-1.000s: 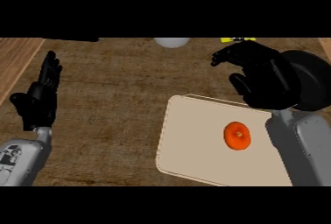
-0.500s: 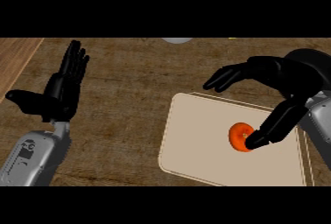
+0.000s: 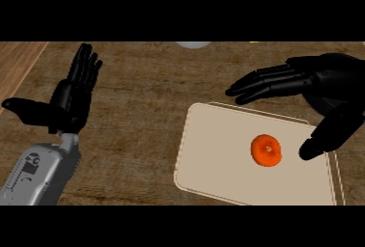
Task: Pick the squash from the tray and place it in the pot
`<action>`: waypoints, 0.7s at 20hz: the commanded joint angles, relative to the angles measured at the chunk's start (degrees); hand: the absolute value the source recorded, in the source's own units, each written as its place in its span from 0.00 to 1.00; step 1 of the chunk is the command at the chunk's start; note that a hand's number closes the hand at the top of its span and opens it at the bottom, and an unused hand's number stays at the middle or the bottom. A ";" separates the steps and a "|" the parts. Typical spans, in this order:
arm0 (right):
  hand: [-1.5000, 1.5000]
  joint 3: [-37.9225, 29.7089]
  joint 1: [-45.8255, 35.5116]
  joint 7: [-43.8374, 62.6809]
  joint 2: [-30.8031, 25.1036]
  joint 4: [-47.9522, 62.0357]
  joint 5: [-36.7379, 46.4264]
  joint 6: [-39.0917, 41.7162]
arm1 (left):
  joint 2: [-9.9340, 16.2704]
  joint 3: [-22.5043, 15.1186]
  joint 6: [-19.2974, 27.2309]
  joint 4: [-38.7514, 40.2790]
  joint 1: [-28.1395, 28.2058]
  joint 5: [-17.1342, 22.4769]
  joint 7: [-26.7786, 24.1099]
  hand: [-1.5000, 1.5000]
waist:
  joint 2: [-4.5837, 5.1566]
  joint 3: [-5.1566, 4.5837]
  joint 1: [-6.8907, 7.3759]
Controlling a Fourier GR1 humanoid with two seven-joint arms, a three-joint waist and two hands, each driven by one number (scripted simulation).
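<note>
dim, even light; soft, slightly blurred, faint shadows, no glare.

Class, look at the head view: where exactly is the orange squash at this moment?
The squash lies on the beige tray, right of the view's centre, just left of the right robot hand's thumb, which hangs open above it without touching.

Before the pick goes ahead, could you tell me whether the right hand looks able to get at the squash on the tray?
Probably yes: the right hand is open, thumb beside the squash, which lies bare on the tray.
</note>
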 commanded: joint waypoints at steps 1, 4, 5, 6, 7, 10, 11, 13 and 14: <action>0.00 5.35 -2.15 -12.22 -3.75 -0.82 8.68 8.19 | 0.52 0.82 -0.11 0.92 -0.28 -0.28 -0.67 0.50 | 0.00 -0.03 -0.24; 0.00 10.48 -2.96 -16.17 -3.34 -0.84 14.55 3.13 | -0.41 -0.36 -0.11 0.45 0.80 -0.70 -0.86 0.50 | -0.42 -0.13 -0.54; 0.00 11.68 -2.43 -18.54 -4.52 0.36 16.01 2.01 | 0.36 0.86 -0.37 0.92 0.00 -0.13 -0.40 0.50 | -0.35 -0.12 -0.90; 0.00 13.38 -2.72 -19.82 -5.26 -0.79 17.59 0.83 | 1.34 2.28 -0.77 -0.21 0.58 1.09 0.51 0.50 | -0.95 -0.18 -1.26; 0.00 15.17 -2.80 -21.48 -5.50 0.67 19.64 -1.03 | 0.14 0.91 -0.88 0.15 1.83 0.20 -1.41 0.50 | -0.72 -0.21 -1.13; 0.00 20.51 -3.20 -25.53 -6.79 4.49 25.05 -5.79 | -0.15 0.96 0.64 0.00 1.39 -0.68 -0.46 0.50 | -0.95 -0.23 -1.62; 0.00 22.16 -2.29 -27.04 -6.86 6.15 26.21 -7.86 | 0.81 1.52 -1.31 -0.67 3.19 0.56 -0.82 0.50 | -1.03 -0.26 -1.48; 0.00 25.99 -2.59 -28.26 -5.37 9.37 29.69 -11.59 | 1.24 2.39 -1.10 0.40 0.52 0.29 -0.08 0.50 | -1.13 -0.29 -2.39; 0.00 27.24 -3.41 -28.65 -4.48 11.06 30.64 -12.57 | 0.15 2.21 -1.32 0.89 3.82 0.10 -3.25 0.50 | -1.19 -0.36 -2.24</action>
